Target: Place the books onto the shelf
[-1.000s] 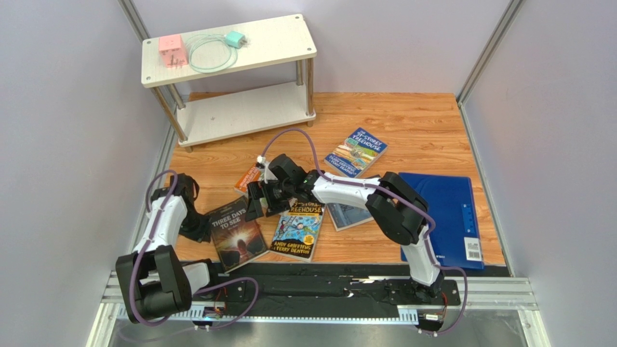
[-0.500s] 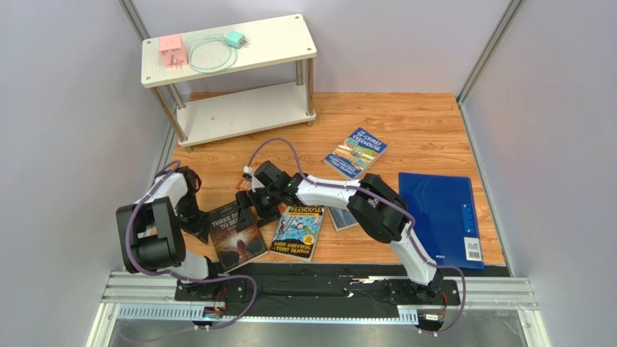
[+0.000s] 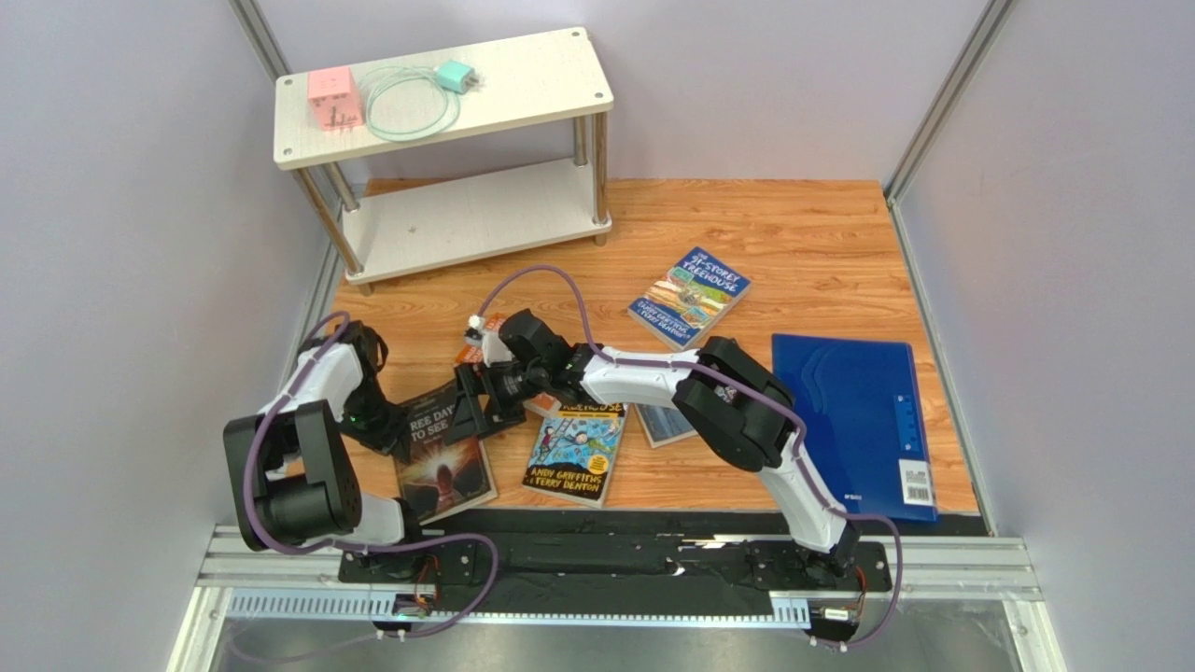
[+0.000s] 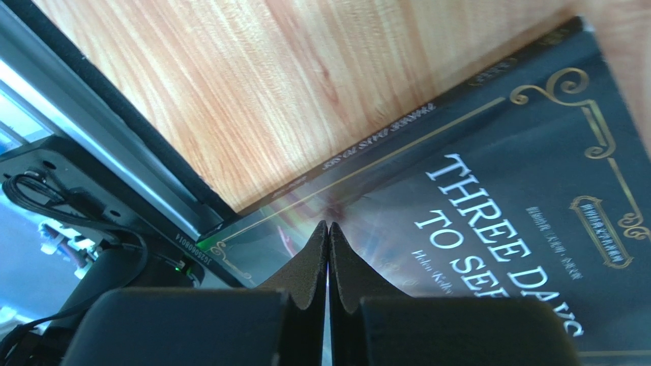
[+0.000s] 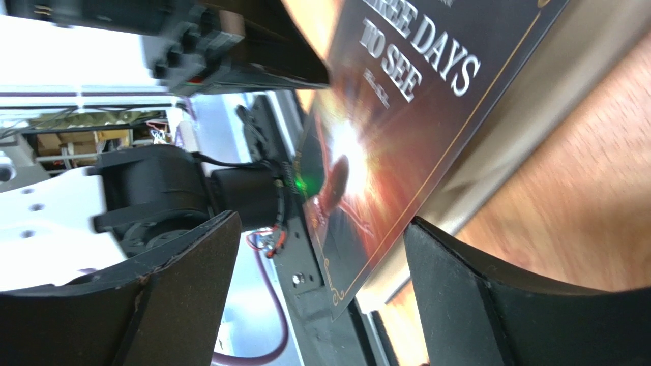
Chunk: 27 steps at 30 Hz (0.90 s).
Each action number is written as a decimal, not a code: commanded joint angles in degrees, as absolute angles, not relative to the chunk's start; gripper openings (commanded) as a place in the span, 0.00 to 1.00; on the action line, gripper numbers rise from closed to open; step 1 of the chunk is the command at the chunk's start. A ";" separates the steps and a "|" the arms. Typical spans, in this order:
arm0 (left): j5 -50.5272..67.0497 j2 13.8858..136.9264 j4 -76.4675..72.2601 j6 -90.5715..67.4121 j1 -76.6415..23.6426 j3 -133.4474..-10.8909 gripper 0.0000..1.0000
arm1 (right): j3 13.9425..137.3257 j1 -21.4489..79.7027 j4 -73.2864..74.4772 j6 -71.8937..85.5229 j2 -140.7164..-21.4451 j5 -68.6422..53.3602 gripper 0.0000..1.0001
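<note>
Table (image 3: 786, 231): wood-grain top, grey walls on three sides.
Shelf (image 3: 463, 210): two pale boards on thin legs, at 11 o'clock of table, against back wall. No books on either tier.
Blue flat sheet (image 3: 856, 420): lies at 4 o'clock, near R wall.
Books, all on the wood:
- dark brown bk (image 3: 446, 455), "Three Days to See", at 8 o'clock near front edge. Cover looks tilted in R wrist view; cannot tell if an edge is off the wood.
- yellow-black bk (image 3: 575, 455) just at its 3 o'clock.
- bright blue bk (image 3: 687, 297) near centre, at 1 o'clock of the yellow-black one.
- slate blue bk (image 3: 673, 423) partly under R arm.
- orange-green bk (image 3: 481, 347) mostly hidden by R wrist.
L gripper (image 4: 328, 229): fingers pressed together, tips at the dark brown bk's cover by its 9 o'clock edge.
R gripper (image 5: 321, 221): fingers spread wide, one either side of that bk's 3 o'clock edge; no pinch seen.
Shelf top: pink block (image 3: 334, 101), mint charger (image 3: 455, 74) w/ looped cable.
</note>
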State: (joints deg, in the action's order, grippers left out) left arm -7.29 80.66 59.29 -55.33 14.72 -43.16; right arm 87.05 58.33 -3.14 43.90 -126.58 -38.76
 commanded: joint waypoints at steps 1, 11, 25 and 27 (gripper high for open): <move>-6.68 78.22 58.36 -53.61 15.12 -43.33 0.00 | 90.43 58.54 -6.35 44.83 -123.57 -39.73 0.83; -4.40 80.77 55.81 -52.03 14.94 -42.45 0.00 | 94.92 59.33 2.36 43.07 -129.19 -34.81 0.63; -2.99 81.65 52.13 -49.14 14.94 -42.01 0.00 | 97.56 59.68 6.89 40.51 -132.28 -33.83 0.59; -2.64 82.52 51.33 -47.65 14.85 -42.01 0.00 | 98.78 59.85 7.02 41.66 -133.24 -35.67 0.51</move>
